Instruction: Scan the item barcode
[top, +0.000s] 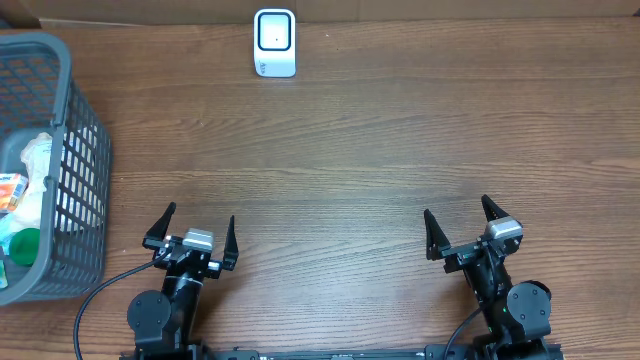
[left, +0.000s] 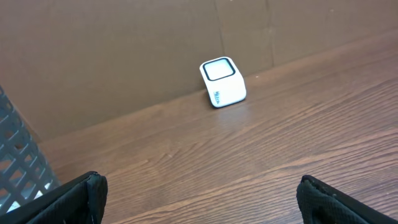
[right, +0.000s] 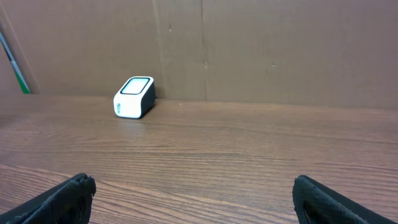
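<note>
- Table (top: 400, 130): brown wood-grain surface carrying everything. The scanner (top: 274, 43) stands at its far edge against the back wall and is the landmark for the entries below.
- Basket (top: 85, 140): grey lattice basket, well to the left of the scanner and nearer the robot. It holds the candidate items: a white crumpled bag (top: 36, 152), an orange-printed packet (top: 8, 190) and a green piece (top: 22, 243). No barcode can be made out on any of them.
- Left gripper (top: 200, 215): well short of the scanner and slightly to its left, near the basket's near corner. Its jaws are wide apart with nothing between them.
- Right gripper (top: 457, 206): well short of the scanner and to its right. Its jaws are likewise wide apart and empty.
- Scanner: small white housing with a dark-framed window facing up.
- Risks, as judged:
  - The items lie heaped, so a pick may snag the lattice wall or lift two at once.
  - The soft bag could crumple and hide its code.
  - A barcode turned away from the window would not read.
  - A low carry could knock the light scanner.
</note>
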